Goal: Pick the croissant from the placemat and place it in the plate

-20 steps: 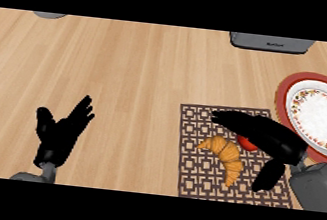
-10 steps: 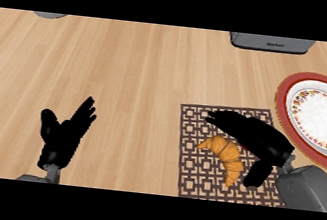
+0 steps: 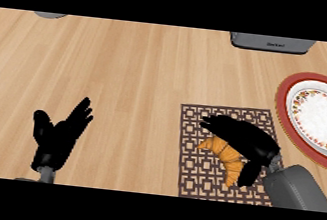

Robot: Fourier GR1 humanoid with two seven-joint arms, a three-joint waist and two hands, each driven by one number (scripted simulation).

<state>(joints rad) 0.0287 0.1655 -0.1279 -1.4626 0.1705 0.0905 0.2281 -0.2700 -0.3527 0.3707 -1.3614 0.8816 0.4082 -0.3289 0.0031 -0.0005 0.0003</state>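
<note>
Head view: my right hand sits over the croissant, fingers nearly straight along its upper right edge and thumb down its 3 o'clock side, so I'm closing round it. Croissant is on the placemat, roughly mid-mat, lower tip pointing to 6 o'clock and showing clear of my hand. Can't tell if it's lifted off the mat at all. Plate is at 2 o'clock from the croissant, just beside the placemat's right edge, red rim with a white patterned centre. My left hand is at the lower left of the surface, fingers straight and spread, pointing to 1 o'clock, holding nothing, well apart from the mat. A grey box at 1 o'clock on the far edge; another grey object at the far left corner, mostly cut off.
</note>
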